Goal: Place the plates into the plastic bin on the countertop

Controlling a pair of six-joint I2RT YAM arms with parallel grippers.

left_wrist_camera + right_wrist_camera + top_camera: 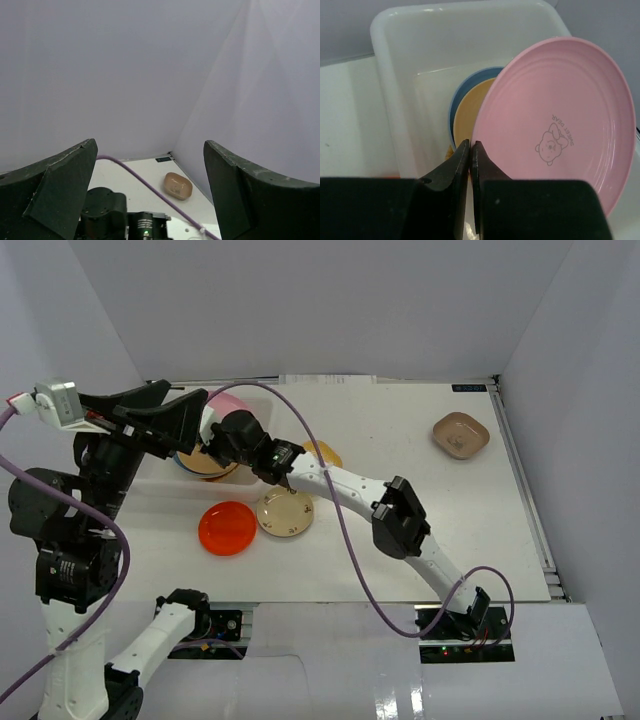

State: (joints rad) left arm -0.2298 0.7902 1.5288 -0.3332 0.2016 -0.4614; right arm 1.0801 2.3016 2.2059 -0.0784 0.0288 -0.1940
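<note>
Grip on the right: the right pincer (pixel 470 150) has its fingers drawn almost together, pinching the lower-left rim of a round pink plastic plate (pixel 555 125) with a small bear print.
Pink plate: it is tilted, rises up and to the right of the right pincer's tips, and leans over the dishes below it.
Bin: the white translucent rectangular plastic bin (pixel 395 90) sits straight ahead of and under the right pincer, on the flat white countertop (pixel 400 430).
Bin contents: a round blue plastic plate (pixel 465 82) lies flat just beyond the fingertips, with a round tan-orange plastic plate (pixel 470 106) nested in it.
Grip on the left: the left pincer (pixel 149 150) is spread wide, raised off the surface.
Outside the bin: a round cream plastic plate (pixel 286 512) and a round red-orange plastic plate (pixel 227 528) lie just beside each other behind the right pincer, the cream one under its forearm. A square yellow-orange plastic dish (pixel 327 452) shows partly behind its wrist. A square brown plastic dish (pixel 461 435) lies well apart to its right, far ahead between the left pincer's fingers.
</note>
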